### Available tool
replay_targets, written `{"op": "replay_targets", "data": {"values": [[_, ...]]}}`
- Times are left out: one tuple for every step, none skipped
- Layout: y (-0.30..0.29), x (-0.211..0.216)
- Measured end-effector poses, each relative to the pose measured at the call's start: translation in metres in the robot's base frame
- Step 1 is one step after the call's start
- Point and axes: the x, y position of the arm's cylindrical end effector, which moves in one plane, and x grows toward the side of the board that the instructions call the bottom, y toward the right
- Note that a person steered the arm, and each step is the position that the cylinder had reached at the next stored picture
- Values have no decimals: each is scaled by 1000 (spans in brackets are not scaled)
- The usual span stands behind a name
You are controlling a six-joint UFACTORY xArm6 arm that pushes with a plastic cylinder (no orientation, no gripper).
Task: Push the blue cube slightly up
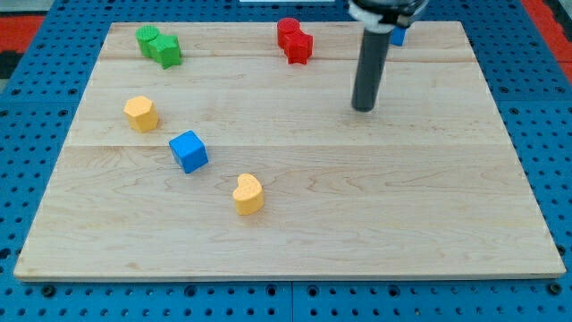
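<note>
A: Where is my tip (363, 108)?

B: Upper right of centre, resting on bare board. It is a plain rod with nothing to open or close, and it touches no block.

A: And the blue cube (189, 151)?

B: Left of centre, well apart from the tip, lying down and to the left of it. It sits turned, one corner facing the frame's bottom.

A: Neighbours?

B: A yellow block (141, 114), shape unclear, up and left of the cube. A yellow heart-like block (248, 194) down and right of it. Both near, neither touching. A green block (159, 46) at upper left, a red block (294, 40) at top centre. A second blue block (399, 36) peeks out behind the rod at the top, mostly hidden.

A: What does the push turn on?

B: As I judge it, the tip is on the wrong side. To send the cube toward the frame's top, the tip has to get below it first, so a swing left and down around the cube. The gap between cube and yellow heart-like block is the likely way in, and it looks tight.

A: Risk?

B: Clipping the heart on the approach, or striking the cube's corner off-centre so it spins rather than slides.
</note>
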Motion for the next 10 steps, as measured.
{"op": "replay_targets", "data": {"values": [[-70,29],[-124,64],[-167,93],[-229,94],[-247,92],[-244,84],[-244,73],[-233,62],[-214,54],[-210,42]]}}
